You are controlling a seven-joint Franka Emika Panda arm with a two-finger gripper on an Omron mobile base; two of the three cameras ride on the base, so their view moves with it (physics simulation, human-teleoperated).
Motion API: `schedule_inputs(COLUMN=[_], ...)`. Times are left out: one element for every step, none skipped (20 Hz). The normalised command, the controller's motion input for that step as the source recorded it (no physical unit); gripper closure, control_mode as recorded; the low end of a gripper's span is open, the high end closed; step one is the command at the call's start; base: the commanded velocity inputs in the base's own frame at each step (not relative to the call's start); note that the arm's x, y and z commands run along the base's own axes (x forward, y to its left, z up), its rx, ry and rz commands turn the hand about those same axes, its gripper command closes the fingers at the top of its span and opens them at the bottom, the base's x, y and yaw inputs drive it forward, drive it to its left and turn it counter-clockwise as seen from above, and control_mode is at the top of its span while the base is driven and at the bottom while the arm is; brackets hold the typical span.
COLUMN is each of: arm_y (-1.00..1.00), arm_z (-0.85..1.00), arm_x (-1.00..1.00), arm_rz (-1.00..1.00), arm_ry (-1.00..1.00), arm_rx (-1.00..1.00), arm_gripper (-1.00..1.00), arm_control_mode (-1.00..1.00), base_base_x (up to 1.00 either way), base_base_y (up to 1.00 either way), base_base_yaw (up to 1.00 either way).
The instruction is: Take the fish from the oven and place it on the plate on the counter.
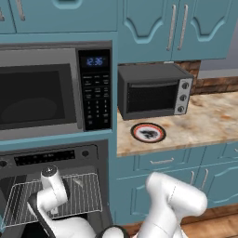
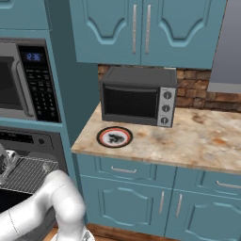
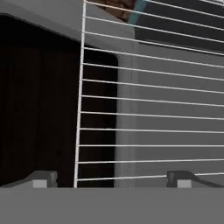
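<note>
My gripper [image 3: 111, 179] stands fully open with nothing between the tips, which sit wide apart at the bottom of the hand view. Directly ahead: the wire rack [image 3: 148, 109], its side rail running up the left. To the left of that rail, dark oven [image 1: 56, 155] cavity.

I cannot make out the fish on the bars in front of me. From the left base view my arm [image 1: 53, 195] reaches over the pulled-out rack, and a small pale shape lies toward its right side; possibly the fish, too small to confirm.

Plate [image 1: 148, 132] sits bare on the counter [image 1: 209, 121], just in front of the toaster oven [image 1: 153, 90].

Judgement: locate the fish before descending. Keep jaws wide, approach from above, and avoid snagging a bar.
</note>
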Motion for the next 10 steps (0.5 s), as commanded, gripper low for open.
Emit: schedule_inputs(arm_y=[0.0,-0.02,-0.11,-0.24,-0.29,-0.27,-0.27,-0.37,-0.46,-0.49], arm_z=[-0.2,-0.24,-0.31,-0.34,-0.37,-0.46,-0.49,-0.51,-0.6,-0.59], arm_x=[0.0,0.0,0.0,0.0,0.0,0.0,0.0,0.0,-0.14,-0.25], arm_rz=[0.57,0.54,0.46,0.38,0.36,0.37,0.38,0.38,0.37,0.37], arm_ry=[0.33,0.26,0.14,0.07,0.06,0.1,0.11,0.07,0.0,0.0], arm_rx=[-0.29,-0.29,-0.24,-0.21,-0.19,-0.18,-0.18,-0.16,-0.11,-0.09], arm_gripper=[-1.0,-1.0,-1.0,-1.0,-1.0,-1.0,-1.0,-1.0,-1.0,-1.0], arm_control_mode=[-1.0,-1.0,-1.0,-1.0,-1.0,-1.0,-1.0,-1.0,-1.0,-1.0], base_base_x=[0.0,0.0,0.0,0.0,0.0,0.0,0.0,0.0,0.0,0.0], base_base_y=[0.0,0.0,0.0,0.0,0.0,0.0,0.0,0.0,0.0,0.0], base_base_yaw=[0.0,0.0,0.0,0.0,0.0,0.0,0.0,0.0,0.0,0.0])
